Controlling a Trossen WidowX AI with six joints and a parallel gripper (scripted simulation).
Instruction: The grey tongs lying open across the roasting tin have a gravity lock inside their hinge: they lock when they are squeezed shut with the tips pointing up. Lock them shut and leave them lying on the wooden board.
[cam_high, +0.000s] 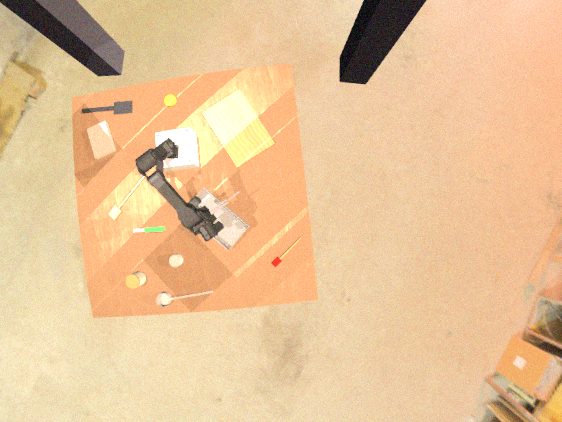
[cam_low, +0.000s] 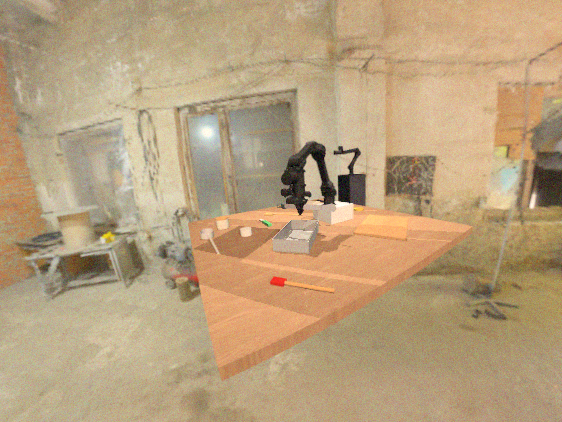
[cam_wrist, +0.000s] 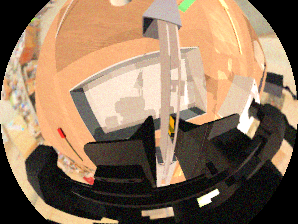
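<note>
The grey tongs (cam_high: 231, 198) (cam_wrist: 165, 75) are between the fingers of my gripper (cam_high: 212, 221) (cam_low: 300, 212) (cam_wrist: 156, 118), which is shut on them. In the wrist view their two arms lie close together, with a narrow gap, and the grey hinge end is at the top. I cannot tell their tilt or whether the lock is engaged. The grey roasting tin (cam_high: 239, 237) (cam_low: 294, 244) (cam_wrist: 85, 107) stands below; my gripper is just above its rim in the exterior view. The pale wooden board (cam_high: 231, 117) (cam_low: 382, 227) lies apart from the tin.
A white box (cam_high: 187, 145) (cam_low: 337, 213) is by the arm's base. A red brush (cam_high: 276, 261) (cam_low: 278, 282), green-handled tool (cam_high: 155, 229), white cup (cam_high: 176, 260) (cam_low: 245, 231), jar (cam_high: 134, 280), ladle (cam_high: 164, 299), black spatula (cam_high: 123, 107) and tan block (cam_high: 101, 141) lie around.
</note>
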